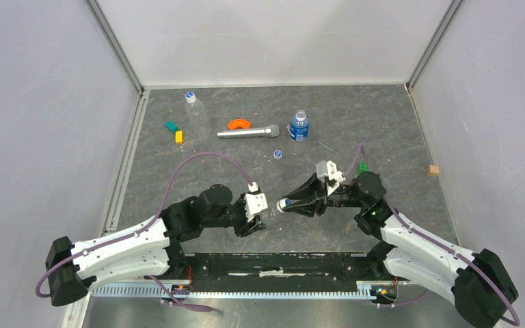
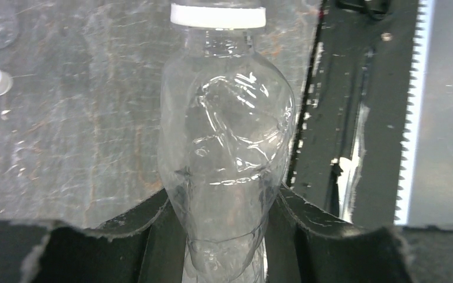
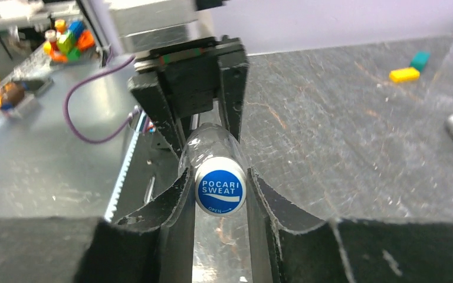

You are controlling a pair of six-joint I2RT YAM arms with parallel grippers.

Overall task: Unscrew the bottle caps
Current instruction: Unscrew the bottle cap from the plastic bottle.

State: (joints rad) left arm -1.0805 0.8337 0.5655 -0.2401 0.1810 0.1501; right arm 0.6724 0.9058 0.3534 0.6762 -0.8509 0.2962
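While the left gripper (image 1: pixel 262 214) clamps the clear bottle (image 2: pixel 227 135) level above the table (image 1: pixel 355 225), the right gripper (image 1: pixel 291 203) is closed around its blue-topped cap (image 3: pixel 220 191): step 1, loosening. The next move likely calls for twisting that cap against a firm left hold. Farther back lie 1 loose cap (image 1: pixel 277 154), then the labelled bottle (image 1: pixel 299 128) and a bare bottle (image 1: pixel 197 114), both capped.

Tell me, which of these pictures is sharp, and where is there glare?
Top view: even, soft light, faint shadows, small things distinct. Left wrist view: the clear bottle is close, with white glints on its crumpled wall. Right wrist view: lettering on the cap reads crisply; the table shows a pale sheen.
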